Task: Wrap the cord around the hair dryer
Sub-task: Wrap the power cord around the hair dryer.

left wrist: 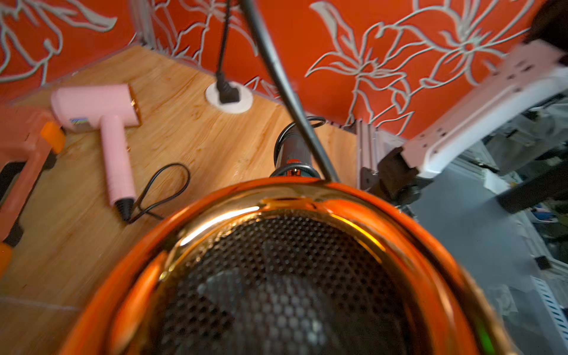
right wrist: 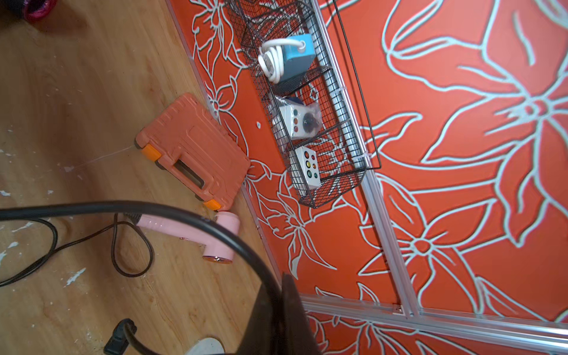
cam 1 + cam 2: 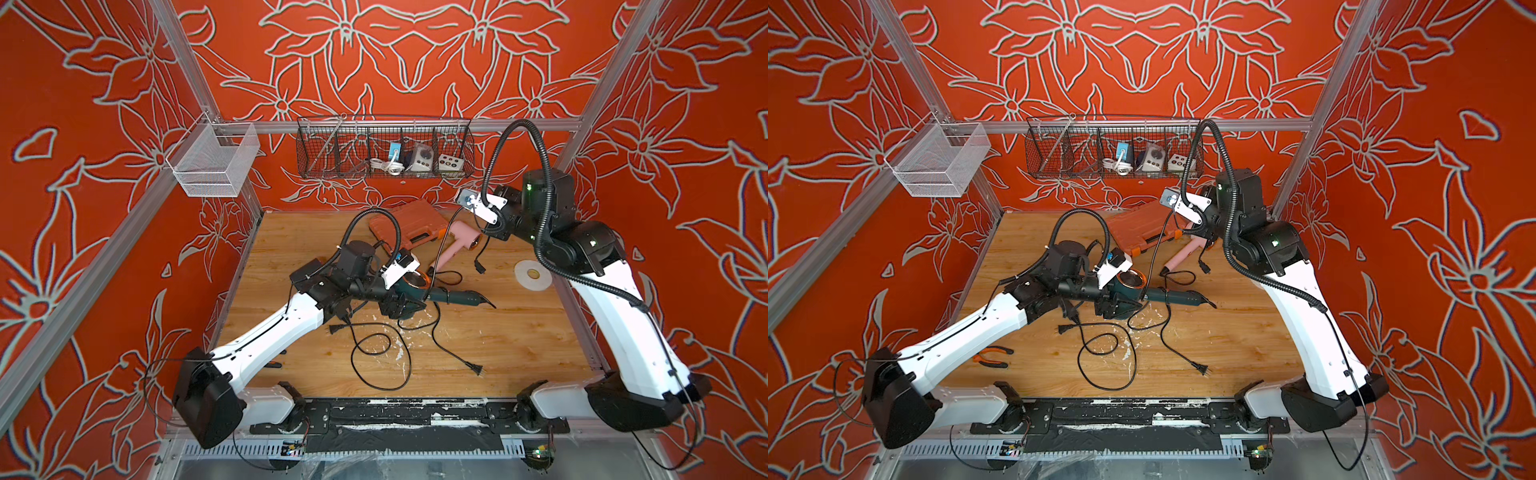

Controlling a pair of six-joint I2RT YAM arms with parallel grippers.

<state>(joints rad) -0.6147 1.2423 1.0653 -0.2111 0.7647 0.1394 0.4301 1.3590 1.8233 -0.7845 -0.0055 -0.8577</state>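
A dark green hair dryer [image 3: 451,296] with a copper rim [image 1: 307,190] lies mid-table in both top views. My left gripper [image 3: 401,307] is shut on its barrel, and its fingers are hidden in the left wrist view behind the rear mesh [image 1: 276,276]. The black cord [image 3: 440,245] rises from the dryer to my right gripper [image 2: 281,285], which is shut on it and raised at the back right under the wrist camera mount [image 3: 484,206]. Past the grip the cord hangs down to its plug [image 3: 480,267], near the table.
A pink hair dryer [image 3: 457,241] lies behind, against an orange tool case [image 3: 409,226]. A white tape roll [image 3: 532,274] sits at the right. Loose black cords [image 3: 380,361] sprawl over the front of the table. Pliers [image 3: 992,357] lie at the front left. A wire basket [image 3: 384,149] hangs on the back wall.
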